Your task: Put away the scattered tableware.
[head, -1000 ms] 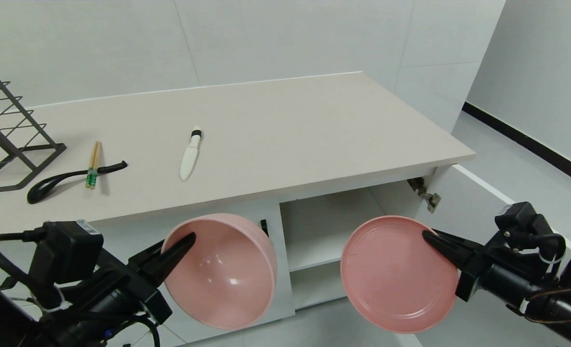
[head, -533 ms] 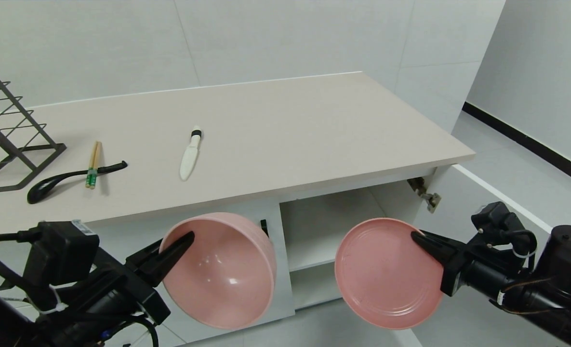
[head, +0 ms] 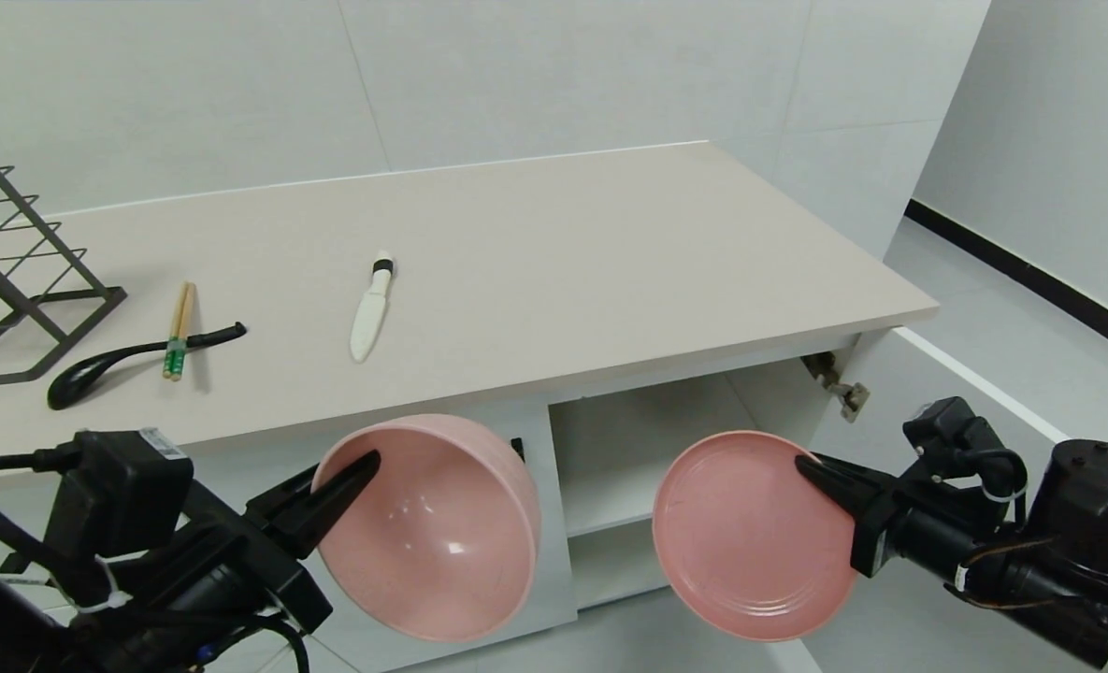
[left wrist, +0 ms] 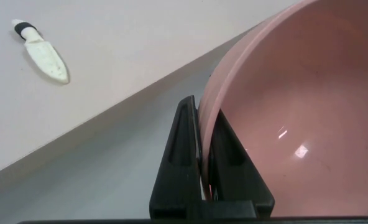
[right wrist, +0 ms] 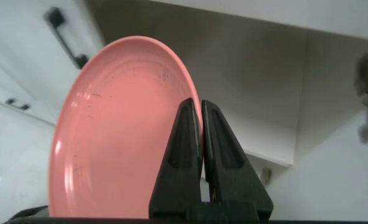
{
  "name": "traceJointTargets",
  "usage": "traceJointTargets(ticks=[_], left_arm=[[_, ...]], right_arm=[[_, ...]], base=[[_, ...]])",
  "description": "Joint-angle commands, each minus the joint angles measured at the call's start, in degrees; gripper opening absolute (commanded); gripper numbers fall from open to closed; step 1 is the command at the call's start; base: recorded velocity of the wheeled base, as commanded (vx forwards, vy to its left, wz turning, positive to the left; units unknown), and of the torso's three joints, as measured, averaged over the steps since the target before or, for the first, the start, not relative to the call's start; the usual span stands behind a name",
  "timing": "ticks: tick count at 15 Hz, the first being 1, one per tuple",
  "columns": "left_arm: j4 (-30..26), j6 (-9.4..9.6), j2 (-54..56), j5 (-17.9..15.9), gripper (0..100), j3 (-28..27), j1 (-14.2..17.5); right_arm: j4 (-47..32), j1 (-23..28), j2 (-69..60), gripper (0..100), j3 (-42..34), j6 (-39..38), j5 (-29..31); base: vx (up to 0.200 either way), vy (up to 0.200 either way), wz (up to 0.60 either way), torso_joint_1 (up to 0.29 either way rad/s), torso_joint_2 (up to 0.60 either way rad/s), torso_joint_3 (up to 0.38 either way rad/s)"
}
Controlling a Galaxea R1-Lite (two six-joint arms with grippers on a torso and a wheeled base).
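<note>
My left gripper [head: 348, 477] is shut on the rim of a pink bowl [head: 432, 533], held on edge below the counter front, in front of the closed cabinet door; the left wrist view shows the fingers clamped on the bowl [left wrist: 296, 118] rim. My right gripper [head: 811, 472] is shut on the rim of a pink plate [head: 750, 537], held on edge before the open cabinet [head: 647, 439]. The right wrist view has the plate [right wrist: 122, 130] facing the cabinet's shelves. On the counter lie a white knife [head: 371, 306], a black spoon [head: 133, 353] and chopsticks [head: 178, 330].
A black wire rack [head: 11, 271] stands at the counter's far left. The cabinet door [head: 946, 374] hangs open to the right, close beside my right arm. A shelf [head: 610, 495] divides the open cabinet. The counter's right half [head: 656, 252] is bare.
My right gripper has carried the plate a little leftward toward the open cabinet. The camera has shifted slightly. The left arm and bowl have stayed put.
</note>
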State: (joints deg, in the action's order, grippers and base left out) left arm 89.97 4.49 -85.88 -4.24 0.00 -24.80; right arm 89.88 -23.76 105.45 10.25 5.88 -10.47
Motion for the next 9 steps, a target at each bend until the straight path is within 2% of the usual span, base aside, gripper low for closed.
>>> traceJointTargets(ticks=[1,6,9], left_arm=[[0.03,0.0,-0.34,0.02,0,0.0,0.01],[0.03,0.0,-0.16,0.02,0,0.0,0.01],[0.03,0.0,0.01,0.02,0,0.0,0.01]], right_arm=[[0.12,-0.06,0.28,0,0.03,0.01,-0.08],[0.12,0.47,1.25,0,0.29,0.01,-0.08],[0.12,1.44,2.92,0,1.79,0.01,-0.08]], base=[[0.0,0.0,0.0,0.0,0.0,0.0],[0.0,0.0,0.0,0.0,0.0,0.0],[0.0,0.0,0.0,-0.163,0.31,0.152]])
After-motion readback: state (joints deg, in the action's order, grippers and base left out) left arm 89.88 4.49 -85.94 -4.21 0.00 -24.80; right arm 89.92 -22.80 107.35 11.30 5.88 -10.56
